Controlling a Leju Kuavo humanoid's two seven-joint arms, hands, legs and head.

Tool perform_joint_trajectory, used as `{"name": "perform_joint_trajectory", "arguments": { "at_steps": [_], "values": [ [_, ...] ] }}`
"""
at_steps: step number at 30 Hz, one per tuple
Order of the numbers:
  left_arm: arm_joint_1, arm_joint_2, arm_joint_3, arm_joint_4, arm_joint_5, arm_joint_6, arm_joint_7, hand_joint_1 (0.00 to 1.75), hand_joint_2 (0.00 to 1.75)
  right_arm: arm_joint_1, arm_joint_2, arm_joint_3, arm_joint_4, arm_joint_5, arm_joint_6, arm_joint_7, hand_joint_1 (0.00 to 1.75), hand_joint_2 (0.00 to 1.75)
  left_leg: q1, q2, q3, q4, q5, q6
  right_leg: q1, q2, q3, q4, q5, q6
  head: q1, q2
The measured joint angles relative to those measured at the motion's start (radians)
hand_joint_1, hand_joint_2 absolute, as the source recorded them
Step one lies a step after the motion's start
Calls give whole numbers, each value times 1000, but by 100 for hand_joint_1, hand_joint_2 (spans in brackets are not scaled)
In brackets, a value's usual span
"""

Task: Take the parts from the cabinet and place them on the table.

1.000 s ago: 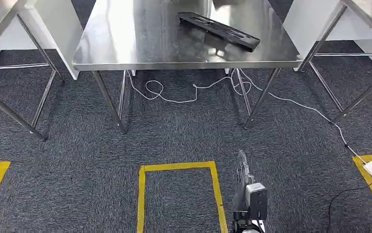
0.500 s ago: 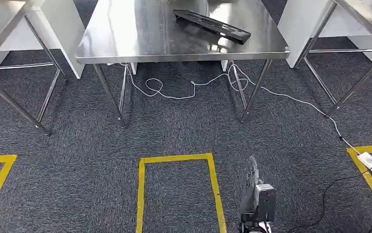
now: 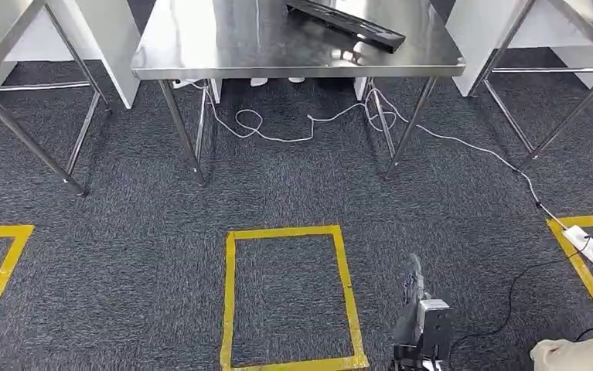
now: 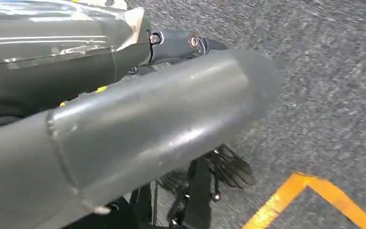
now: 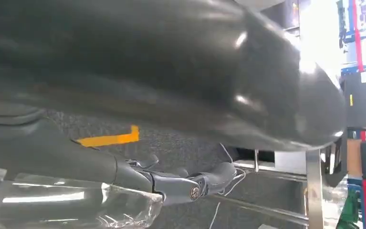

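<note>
Right hand point(image 3: 420, 325) hanging low, holding nothing visible, grip unclear, well short of table point(image 3: 200, 54) ahead bearing black part point(image 3: 347, 23), apparently delivered.

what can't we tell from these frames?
- Black part on the steel table: far end cut off by the head view's top edge.
- Left hand: its thick thumb takes up the left wrist view; grip state unreadable.
- Right hand: blurred dark thumb close to the lens; fingers partly seen, grip state unclear.
- Cabinet: cannot be placed from these views.
</note>
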Motion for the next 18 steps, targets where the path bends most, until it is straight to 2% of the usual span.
{"name": "perform_joint_trajectory", "arguments": {
  "at_steps": [1,2,3,4,5,6,7,8,9,10,11,12,13,14,15,16,18],
  "values": [
    [0,0,0,0,-2,0,3,0,0,-2,0,0,-1,1,0,0,0,0,0,1,-5,0,9,-6,12,5,23,-52,-13,-12,0,0],
    [0,0,0,0,-5,0,5,0,0,3,0,-5,-1,3,0,0,0,0,0,1,0,-10,24,-12,12,7,2,-37,-1,-20,-5,0],
    [0,0,0,0,-11,0,7,0,0,4,1,-11,-1,3,0,-1,0,0,1,1,-1,-12,35,-16,16,10,-1,-35,1,-24,-4,0],
    [0,0,-1,0,-12,0,8,0,0,6,1,-16,-1,3,0,-1,0,0,2,-1,-2,-16,45,-24,17,9,-7,-34,8,-34,-5,0],
    [2,0,0,0,-12,0,8,0,0,7,2,-19,-1,2,0,-1,0,0,7,-7,-9,-13,36,-30,-2,7,-12,-39,22,-50,-6,0],
    [3,1,-1,0,-13,-1,8,0,0,7,2,-21,-1,2,0,-1,0,0,6,-8,-18,12,-16,-33,0,5,-19,-37,32,-59,-8,0],
    [3,1,-1,0,-14,-3,9,0,0,8,2,-23,-1,0,0,-1,0,0,7,-8,-29,66,-81,-35,1,2,-28,-37,41,-73,-10,0],
    [3,1,-1,0,-14,-3,9,0,0,10,3,-24,-1,0,0,0,0,0,7,-9,-45,143,-139,-37,5,1,-39,-37,49,-79,-11,0],
    [3,1,-1,0,-14,-3,9,0,0,11,3,-24,-1,0,0,0,0,0,7,-9,-60,215,-179,-39,9,0,-47,-36,57,-80,-11,0],
    [3,1,-1,0,-14,-3,9,0,0,11,3,-26,-1,0,0,0,0,0,7,-9,-72,292,-205,-40,14,-1,-55,-33,68,-81,-10,0],
    [3,1,-1,0,-14,-4,9,0,0,11,3,-29,-1,0,0,0,0,0,7,-9,-65,321,-194,-38,17,-1,-71,-29,77,-80,-11,0],
    [2,1,-1,0,-14,-5,9,0,0,12,3,-31,-1,0,0,0,0,0,7,-9,-38,303,-163,-35,18,-1,-86,-23,84,-78,-11,0],
    [2,1,-2,0,-14,-5,9,0,0,12,3,-32,-1,0,0,0,0,0,7,-9,13,244,-128,-31,18,0,-100,-16,88,-75,-11,0],
    [2,1,-2,0,-14,-5,9,0,0,13,3,-34,-1,0,0,0,0,0,6,-9,69,170,-108,-26,19,1,-107,-10,90,-72,-11,0],
    [2,2,-2,0,-14,-6,9,0,0,14,3,-35,-1,0,0,0,0,0,3,-12,141,61,-114,-16,19,1,-113,-2,91,-70,-11,0],
    [1,3,-2,0,-14,-7,9,0,0,13,4,-37,-1,0,0,0,0,0,-2,-14,172,14,-135,-11,27,0,-121,5,96,-62,-10,0],
    [1,3,-3,0,-16,-7,9,0,0,12,6,-38,-1,0,0,-1,0,0,-9,-14,168,9,-131,-6,20,-1,-125,4,107,-46,-11,0]
  ]
}}
